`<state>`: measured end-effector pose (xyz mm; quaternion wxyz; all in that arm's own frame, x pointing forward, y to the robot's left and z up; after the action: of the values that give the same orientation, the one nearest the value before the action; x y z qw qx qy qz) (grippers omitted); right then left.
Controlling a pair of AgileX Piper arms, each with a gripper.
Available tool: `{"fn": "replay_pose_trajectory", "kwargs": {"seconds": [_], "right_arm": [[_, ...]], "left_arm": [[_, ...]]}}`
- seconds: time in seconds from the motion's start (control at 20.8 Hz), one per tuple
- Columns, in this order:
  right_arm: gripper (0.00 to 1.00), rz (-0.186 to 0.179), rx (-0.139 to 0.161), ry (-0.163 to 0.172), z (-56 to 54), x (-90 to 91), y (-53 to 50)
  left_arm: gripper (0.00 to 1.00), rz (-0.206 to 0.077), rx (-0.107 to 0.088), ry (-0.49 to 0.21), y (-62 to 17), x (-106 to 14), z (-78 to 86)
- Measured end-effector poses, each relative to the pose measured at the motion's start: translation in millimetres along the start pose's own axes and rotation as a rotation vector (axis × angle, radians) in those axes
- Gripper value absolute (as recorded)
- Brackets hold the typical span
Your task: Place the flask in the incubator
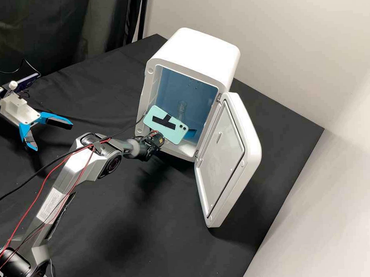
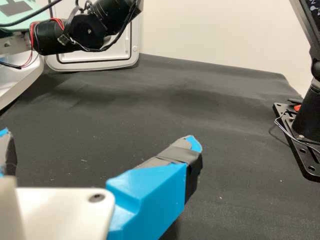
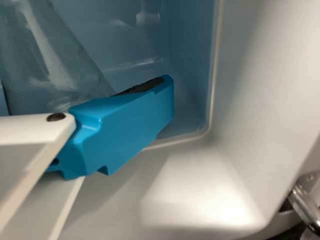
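White plastic forms the incubator [image 1: 197,52], which stands on the black bench [image 1: 135,222] in the upper middle of the high view. Its door [image 1: 229,161] hangs wide open toward the lower right and shows a pale blue chamber. The clear glass flask [image 1: 183,108] is inside that chamber, upright and toward the back, partly hidden by a flat mint-green plate [image 1: 168,123] fixed to the wrist of the right arm [image 1: 96,158].

That arm stretches from the lower left corner up to the mouth of the incubator, and the right gripper [image 3: 85,95] is inside the chamber. In the right wrist view the flask's clear wall lies close beside the gripper, against the blue back wall. It cannot be told whether the gripper is clamped on the flask or free of it, nor whether the flask rests on the chamber floor.

The left gripper [image 1: 50,136] sits at the left edge of the high view, just above the bench and well apart from the incubator. Its blue fingers are spread wide and hold nothing.

The task looks nearly finished: the door is open and the flask is inside. What seems left is to make sure the flask stands on its own, free the right gripper and draw the arm out past the door frame without knocking the glass.
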<state>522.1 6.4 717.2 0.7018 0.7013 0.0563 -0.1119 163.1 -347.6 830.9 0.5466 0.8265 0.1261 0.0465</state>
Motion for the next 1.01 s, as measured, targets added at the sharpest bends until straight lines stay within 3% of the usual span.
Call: {"fn": "replay_pose_trajectory", "kwargs": {"seconds": [0.14, 0.24, 0.38, 0.58, 1.01], "right_arm": [[1.0, -0.015, 0.01, -0.012, 6.0, -5.6, -4.6], [1.0, -0.024, -0.008, -0.003, 7.2, -11.2, -3.5], [1.0, -0.038, -0.008, -0.006, 8.3, -25.3, -0.5], [1.0, -0.031, -0.014, 0.016, 8.2, -42.5, -1.5], [1.0, -0.006, 0.01, 0.055, 20.0, -88.0, -5.1]], "left_arm": [[1.0, 0.0, 0.0, 0.0, 0.0, 0.0, 0.0], [1.0, 0.0, 0.0, 0.0, 0.0, 0.0, 0.0], [1.0, 0.0, 0.0, 0.0, 0.0, 0.0, 0.0], [1.0, 0.0, 0.0, 0.0, 0.0, 0.0, 0.0], [1.0, 0.01, 0.013, -0.014, 2.0, -0.3, 3.2]]}}
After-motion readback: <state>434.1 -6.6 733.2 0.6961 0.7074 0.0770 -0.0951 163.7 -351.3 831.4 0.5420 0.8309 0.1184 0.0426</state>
